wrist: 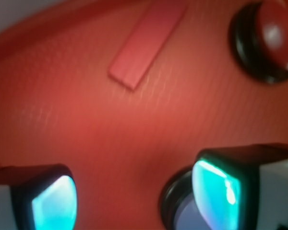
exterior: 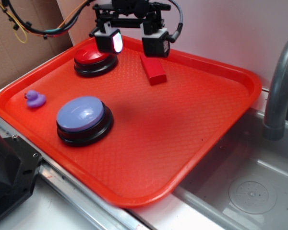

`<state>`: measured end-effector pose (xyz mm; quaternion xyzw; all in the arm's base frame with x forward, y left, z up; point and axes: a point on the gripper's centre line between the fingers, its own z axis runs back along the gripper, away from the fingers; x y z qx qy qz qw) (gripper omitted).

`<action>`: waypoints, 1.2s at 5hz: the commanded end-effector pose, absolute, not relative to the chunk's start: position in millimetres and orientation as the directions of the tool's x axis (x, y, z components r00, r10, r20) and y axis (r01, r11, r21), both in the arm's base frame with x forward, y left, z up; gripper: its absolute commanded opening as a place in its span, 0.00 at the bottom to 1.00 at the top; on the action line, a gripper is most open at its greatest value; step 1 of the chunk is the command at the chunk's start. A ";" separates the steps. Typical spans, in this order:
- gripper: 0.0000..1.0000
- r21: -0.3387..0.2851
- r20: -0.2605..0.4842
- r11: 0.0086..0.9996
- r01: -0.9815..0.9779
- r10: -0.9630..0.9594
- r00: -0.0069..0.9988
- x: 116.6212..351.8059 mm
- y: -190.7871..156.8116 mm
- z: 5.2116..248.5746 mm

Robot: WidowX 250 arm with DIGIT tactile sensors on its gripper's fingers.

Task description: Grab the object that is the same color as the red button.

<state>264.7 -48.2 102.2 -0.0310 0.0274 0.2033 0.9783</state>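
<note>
We see the red block (exterior: 153, 70) as a small, solid, brick-shaped piece, matte and plain, a shade deeper than the textured orange-red tray (exterior: 192, 143) it lies flat on. From the exterior view it looks thick for its size, with a darker shaded side face; in the wrist view (wrist: 147, 44) it reads as a long, narrow slab with crisp edges, though the picture is blurred. It sits in the far part of the tray, just beside the red button (exterior: 94, 60) but apart from it, and well away from the lavender-blue button (exterior: 81, 117) and the tiny purple duck (exterior: 34, 98) nearer the front and left.

Its long axis runs from the tray's far rim towards the front, slanting a little to the right as it comes nearer in the exterior view.

Our gripper (exterior: 137, 43) hangs above the tray with its jaws spread wide and nothing between them; one finger (exterior: 109, 40) hovers near the lavender-blue button, the other (exterior: 156, 44) over bare tray. Neither finger touches the block
</note>
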 end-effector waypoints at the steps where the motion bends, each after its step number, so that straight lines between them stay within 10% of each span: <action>1: 1.00 -0.086 -0.019 0.910 -0.407 0.407 0.913 276.2 -40.4 115.6; 4: 1.00 -0.119 0.153 0.784 -0.609 0.620 0.769 303.7 -37.7 97.2; 6: 1.00 -0.057 0.131 0.654 -0.755 0.754 0.643 308.8 -10.6 67.4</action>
